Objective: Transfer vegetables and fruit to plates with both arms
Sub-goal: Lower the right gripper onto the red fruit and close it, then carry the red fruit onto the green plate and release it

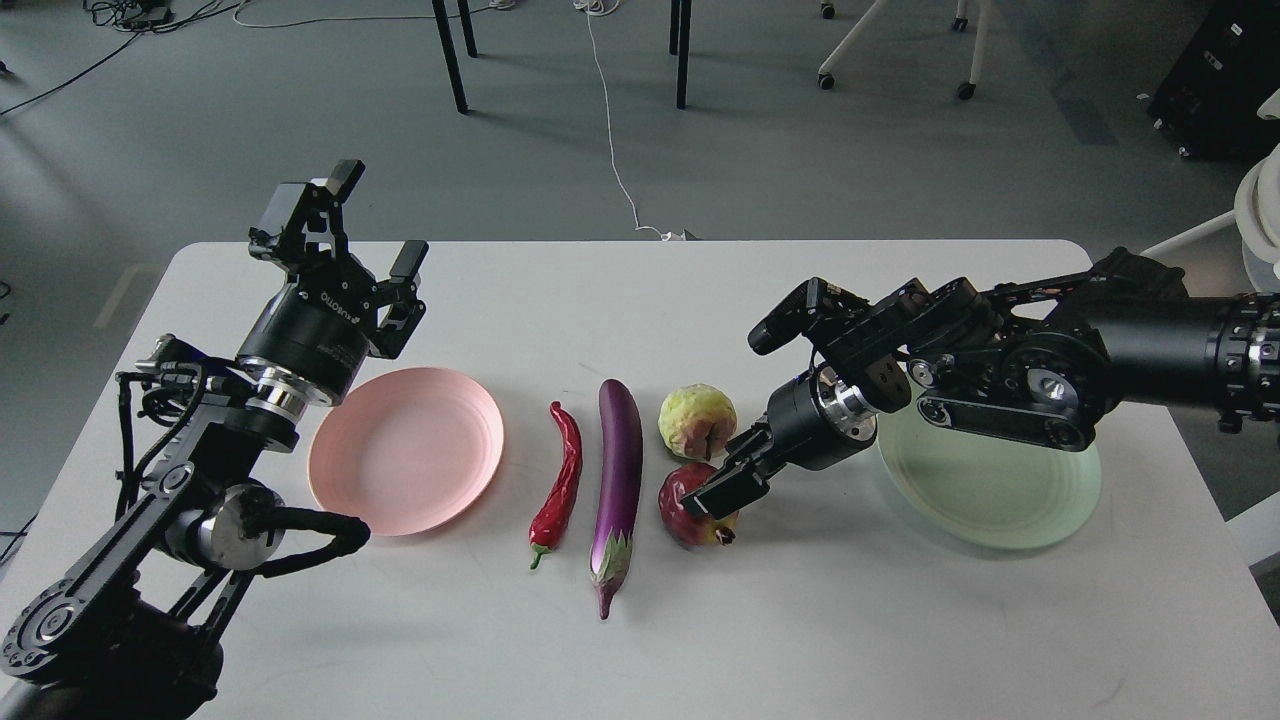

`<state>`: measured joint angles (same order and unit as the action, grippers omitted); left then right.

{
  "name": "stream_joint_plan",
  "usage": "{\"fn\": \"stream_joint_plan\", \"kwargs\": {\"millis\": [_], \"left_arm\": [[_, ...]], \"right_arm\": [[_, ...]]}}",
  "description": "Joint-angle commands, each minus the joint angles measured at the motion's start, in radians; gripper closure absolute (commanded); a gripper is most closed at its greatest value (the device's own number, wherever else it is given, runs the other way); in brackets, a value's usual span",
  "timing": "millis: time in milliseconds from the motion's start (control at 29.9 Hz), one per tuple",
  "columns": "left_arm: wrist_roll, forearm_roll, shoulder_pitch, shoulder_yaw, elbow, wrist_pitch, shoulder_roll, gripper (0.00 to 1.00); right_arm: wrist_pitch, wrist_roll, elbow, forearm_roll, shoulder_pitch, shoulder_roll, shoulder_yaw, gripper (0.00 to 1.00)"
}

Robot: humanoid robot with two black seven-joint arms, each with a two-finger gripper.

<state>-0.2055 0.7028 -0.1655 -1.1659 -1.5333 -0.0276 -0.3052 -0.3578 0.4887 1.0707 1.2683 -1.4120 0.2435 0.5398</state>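
Observation:
In the head view a red chili (562, 475), a purple eggplant (619, 455), a yellow-green fruit (692, 417) and a dark red fruit (684, 518) lie mid-table between a pink plate (405, 450) and a mint green plate (1000, 495). Both plates are empty. My right gripper (722, 472) reaches in from the right, low over the dark red fruit and just below the yellow-green one. Its fingers look parted, and the lower finger covers the red fruit's top. My left gripper (377, 222) is open and empty, raised behind the pink plate's far left edge.
The white table (850, 630) has bare surface along its front. My right forearm (1000, 370) hangs over the green plate's far-left rim. Chair and table legs and cables stand on the grey floor beyond the table's far edge.

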Motion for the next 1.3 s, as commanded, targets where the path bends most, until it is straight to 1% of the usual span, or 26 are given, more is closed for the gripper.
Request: {"fn": "stream_joint_plan", "kwargs": {"millis": [0,100,234,401,435,501,535,669,769,903,1003,1103,1170,1270], "left_arm": [[0.000,0.000,0.000,0.000,-0.007,0.000,0.000,0.01],[0.000,0.000,0.000,0.000,-0.011,0.000,-0.002,0.01],[0.000,0.000,0.001,0.000,-0.013,0.000,-0.002,0.01],[0.000,0.000,0.001,0.000,-0.018,0.000,-0.006,0.01],[0.000,0.000,0.001,0.000,-0.018,0.000,-0.006,0.01],[0.000,0.000,0.001,0.000,-0.019,0.000,-0.006,0.01],[0.000,0.000,0.001,0.000,-0.019,0.000,-0.006,0.01],[0.002,0.000,0.001,0.000,-0.022,0.000,-0.008,0.01],[0.003,0.000,0.001,0.000,-0.033,0.000,-0.011,0.01],[0.008,0.000,0.001,0.000,-0.033,0.000,-0.017,0.01],[0.006,0.000,0.001,0.000,-0.033,0.000,-0.015,0.01],[0.006,0.000,0.001,0.002,-0.033,0.000,-0.015,0.01],[0.006,0.000,0.004,0.002,-0.033,0.000,-0.015,0.01],[0.006,0.000,0.006,0.002,-0.033,0.000,-0.014,0.01]], "right_arm": [[0.005,0.000,-0.012,-0.010,0.011,-0.013,0.000,0.03],[0.005,0.000,-0.011,-0.050,0.016,-0.018,0.003,0.06],[0.005,0.000,-0.011,-0.061,0.016,-0.024,0.034,0.12],[0.002,0.000,-0.008,-0.061,0.011,-0.024,0.054,0.36],[0.000,0.000,-0.006,-0.060,0.010,-0.024,0.057,0.44],[0.000,0.000,-0.006,-0.060,0.005,-0.024,0.061,0.53],[0.000,0.000,-0.003,-0.060,0.002,-0.024,0.063,0.55],[-0.001,0.000,0.006,-0.061,-0.024,-0.014,0.065,0.56],[-0.001,0.000,0.067,-0.063,-0.074,0.038,0.063,0.56],[-0.006,0.000,0.214,-0.043,-0.166,0.208,0.066,0.55],[-0.009,0.000,0.287,0.061,-0.217,0.357,0.080,0.55],[-0.007,0.000,0.285,0.282,-0.231,0.482,0.101,0.55],[-0.007,0.000,0.275,0.389,-0.223,0.557,0.106,0.55],[-0.006,0.000,0.261,0.466,-0.190,0.635,0.108,0.54]]}}
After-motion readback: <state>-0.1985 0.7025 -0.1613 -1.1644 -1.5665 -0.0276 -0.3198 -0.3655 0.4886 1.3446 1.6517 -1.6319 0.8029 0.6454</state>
